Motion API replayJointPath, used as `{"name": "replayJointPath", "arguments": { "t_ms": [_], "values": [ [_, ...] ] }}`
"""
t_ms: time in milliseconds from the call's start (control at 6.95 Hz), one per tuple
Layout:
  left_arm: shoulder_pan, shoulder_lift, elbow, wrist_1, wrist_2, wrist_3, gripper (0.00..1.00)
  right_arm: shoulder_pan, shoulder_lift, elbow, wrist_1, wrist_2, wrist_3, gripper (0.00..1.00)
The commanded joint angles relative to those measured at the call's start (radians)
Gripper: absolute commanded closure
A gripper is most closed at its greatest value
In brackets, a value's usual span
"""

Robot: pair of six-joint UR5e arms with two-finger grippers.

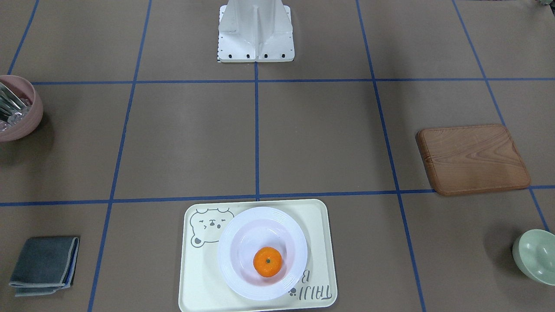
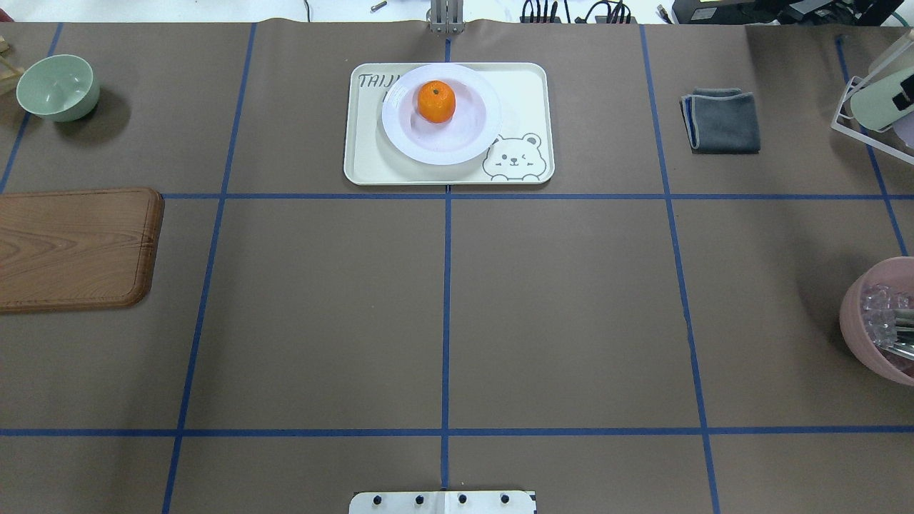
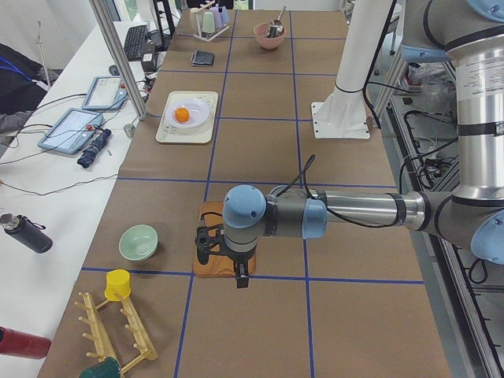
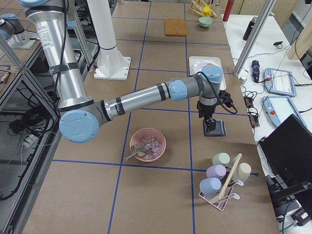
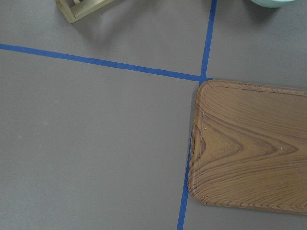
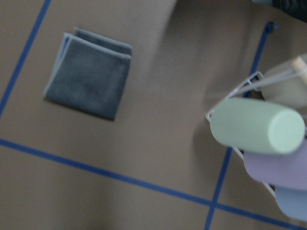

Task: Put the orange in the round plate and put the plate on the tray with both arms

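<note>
The orange (image 1: 267,261) (image 2: 436,101) lies inside the white round plate (image 1: 234,234) (image 2: 407,143). The plate rests on the cream tray (image 1: 195,281) (image 2: 528,93) with the bear drawing, at the table's far middle. Neither arm appears in the overhead or front views. In the left side view the near left gripper (image 3: 239,277) hangs over the wooden board, far from the tray. In the right side view the near right gripper (image 4: 208,122) hangs over the grey cloth. Both grippers are open.
A wooden board (image 2: 71,246) (image 5: 249,148) and a pale green bowl (image 2: 57,86) sit on the robot's left. A folded grey cloth (image 2: 721,120) (image 6: 88,79), a pink bowl (image 2: 878,321) and a cup rack (image 6: 256,125) sit on its right. The white base stand (image 1: 256,30) is at the robot's side.
</note>
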Motion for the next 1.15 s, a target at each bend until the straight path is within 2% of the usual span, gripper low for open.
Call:
{"name": "replayJointPath", "arguments": {
  "t_ms": [0, 144, 432, 575, 719, 1007],
  "values": [
    [0.003, -0.003, -0.005, 0.004, 0.005, 0.000, 0.02, 0.033, -0.239, 0.095, 0.060, 0.004, -0.004, 0.00],
    [0.010, -0.002, -0.008, 0.004, 0.006, 0.002, 0.02, 0.034, -0.284, 0.083, 0.118, 0.010, 0.004, 0.00],
    [0.009, 0.008, -0.041, 0.001, 0.003, 0.000, 0.02, 0.036, -0.329, 0.089, 0.154, 0.032, 0.005, 0.00],
    [0.007, 0.009, -0.042, 0.002, 0.005, 0.000, 0.02, 0.059, -0.340, 0.089, 0.154, 0.118, 0.004, 0.00],
    [0.009, 0.009, -0.042, 0.002, 0.005, 0.000, 0.02, 0.079, -0.360, 0.092, 0.155, 0.157, 0.001, 0.00],
    [0.007, 0.009, -0.045, 0.001, 0.005, 0.000, 0.02, 0.088, -0.371, 0.075, 0.225, 0.155, 0.002, 0.00]
  ]
}}
